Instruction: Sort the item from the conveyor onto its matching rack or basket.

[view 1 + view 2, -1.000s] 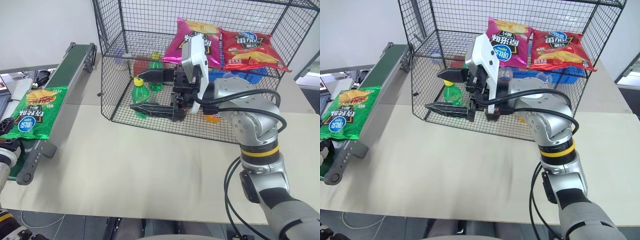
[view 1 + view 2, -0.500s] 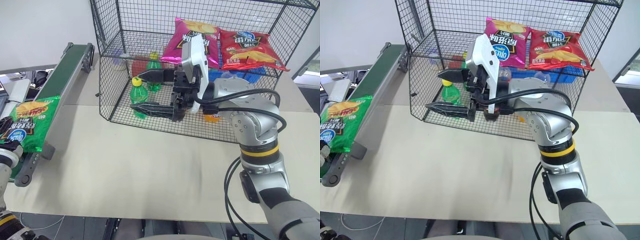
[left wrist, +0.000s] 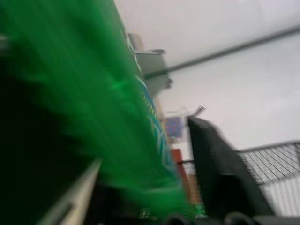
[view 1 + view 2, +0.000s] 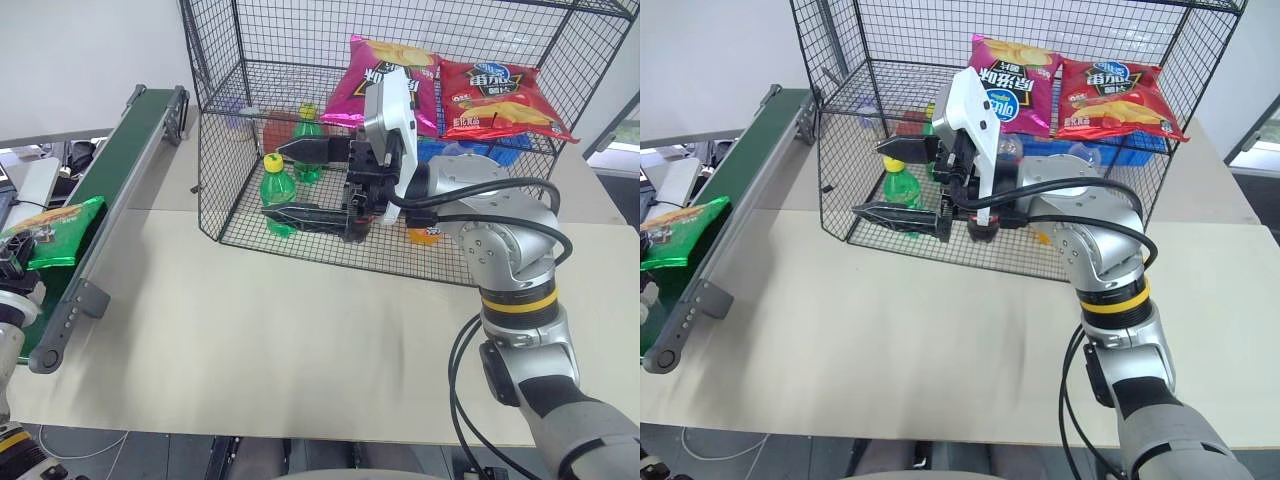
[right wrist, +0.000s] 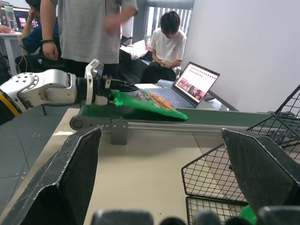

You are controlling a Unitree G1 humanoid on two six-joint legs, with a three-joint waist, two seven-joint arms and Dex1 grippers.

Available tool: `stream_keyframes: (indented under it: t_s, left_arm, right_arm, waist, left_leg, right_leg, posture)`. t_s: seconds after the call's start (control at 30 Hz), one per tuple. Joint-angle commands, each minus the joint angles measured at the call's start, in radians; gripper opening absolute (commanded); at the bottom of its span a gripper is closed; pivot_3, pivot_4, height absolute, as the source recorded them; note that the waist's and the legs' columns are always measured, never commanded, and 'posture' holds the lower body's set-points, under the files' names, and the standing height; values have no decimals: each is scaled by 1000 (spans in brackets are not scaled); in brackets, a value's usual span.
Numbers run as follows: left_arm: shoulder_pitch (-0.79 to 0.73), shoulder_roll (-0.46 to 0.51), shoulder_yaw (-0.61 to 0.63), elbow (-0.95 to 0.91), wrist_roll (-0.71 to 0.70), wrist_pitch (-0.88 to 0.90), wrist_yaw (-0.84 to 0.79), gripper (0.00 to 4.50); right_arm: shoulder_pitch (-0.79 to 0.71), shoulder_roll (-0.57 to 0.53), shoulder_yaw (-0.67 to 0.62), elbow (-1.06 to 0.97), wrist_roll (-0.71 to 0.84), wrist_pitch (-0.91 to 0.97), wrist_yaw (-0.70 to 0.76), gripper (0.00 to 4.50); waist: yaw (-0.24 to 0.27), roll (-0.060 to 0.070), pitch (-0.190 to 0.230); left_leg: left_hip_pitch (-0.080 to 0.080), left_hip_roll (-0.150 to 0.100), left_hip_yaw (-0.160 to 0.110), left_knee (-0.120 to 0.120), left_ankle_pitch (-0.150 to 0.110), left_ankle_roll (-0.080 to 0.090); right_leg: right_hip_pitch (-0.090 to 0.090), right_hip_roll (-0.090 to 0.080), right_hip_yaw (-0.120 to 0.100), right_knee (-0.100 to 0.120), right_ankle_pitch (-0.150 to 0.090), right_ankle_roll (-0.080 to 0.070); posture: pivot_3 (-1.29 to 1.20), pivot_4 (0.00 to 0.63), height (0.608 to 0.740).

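Green chip bag (image 4: 52, 233) is pinched at one end by the left gripper (image 5: 115, 86), jaws clamped, lifted just off the conveyor (image 4: 110, 175) near its near end. Right gripper (image 4: 305, 181) is held wide, empty, before the wire rack (image 4: 230, 150). Risk: slick foil slipped from an edge-only pinch, or the drooping end snagged on the belt frame or mesh.

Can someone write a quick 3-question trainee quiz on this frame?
1. True or false: the left gripper is shut on the shiny green crinkly chip bag.
2. Which bags lie on the upper shelf of the large black wire-mesh rack? A) magenta bag and red bag B) two green bags C) none
3. Fill in: the green chip bag's far end is just above the long dark green ____.

Key:
1. True; the bag is pinched at its near edge.
2. A.
3. Conveyor belt.
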Motion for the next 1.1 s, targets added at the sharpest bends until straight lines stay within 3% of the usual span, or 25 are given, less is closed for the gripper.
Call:
stream_keyframes:
  t_s: [0.03,0.2,0.33,0.5,0.67,0.9,1.1]
  left_arm:
    - [-34,52,-11,-57,-34,9,-45,63]
    - [-32,90,-48,-81,3,31,-90,63]
    - [-11,181,-85,-169,15,102,-198,63]
    - [-77,341,-109,-230,-125,166,-230,63]
    - [-195,415,-195,-314,-217,192,-260,63]
    - [-525,390,-433,-306,-196,114,-227,63]
    - [-720,304,-597,-164,80,87,-360,63]
  right_arm:
    - [-21,-14,-30,-18,3,-25,5,4500]
    - [-17,-24,-34,-11,1,-31,7,4500]
    - [-20,-32,-44,9,8,-33,16,4500]
    - [-25,-51,-60,38,14,-38,38,4500]
    - [-48,-61,-97,26,47,-17,32,4500]
    - [-72,-41,-139,-8,72,3,-51,4500]
    - [-80,-38,-155,-48,63,5,-122,4500]
  waist:
    - [1,0,0]
    - [-2,0,0]
    - [-2,-1,1]
    - [-1,-1,3]
    - [0,2,4]
    - [2,1,5]
    - [5,3,5]
  left_leg:
    - [0,0,0,0,0,0]
    - [0,0,1,-1,0,0]
    - [0,0,0,-1,0,0]
    - [0,0,0,-2,0,0]
    - [0,0,2,-4,0,0]
    - [0,0,3,-4,1,-1]
    - [1,-2,6,-5,2,-2]
  right_leg:
    - [0,0,0,0,0,0]
    - [0,0,0,-1,0,0]
    - [0,1,0,-2,0,0]
    - [0,0,0,-4,1,-2]
    - [0,-1,1,-7,1,-2]
    - [0,4,0,-7,1,-2]
    - [0,6,0,-6,1,-2]
  posture:
    - [0,150,740]
    - [0,150,740]
    - [0,150,740]
    - [0,150,740]
    - [0,150,740]
    - [0,150,740]
    - [0,150,740]
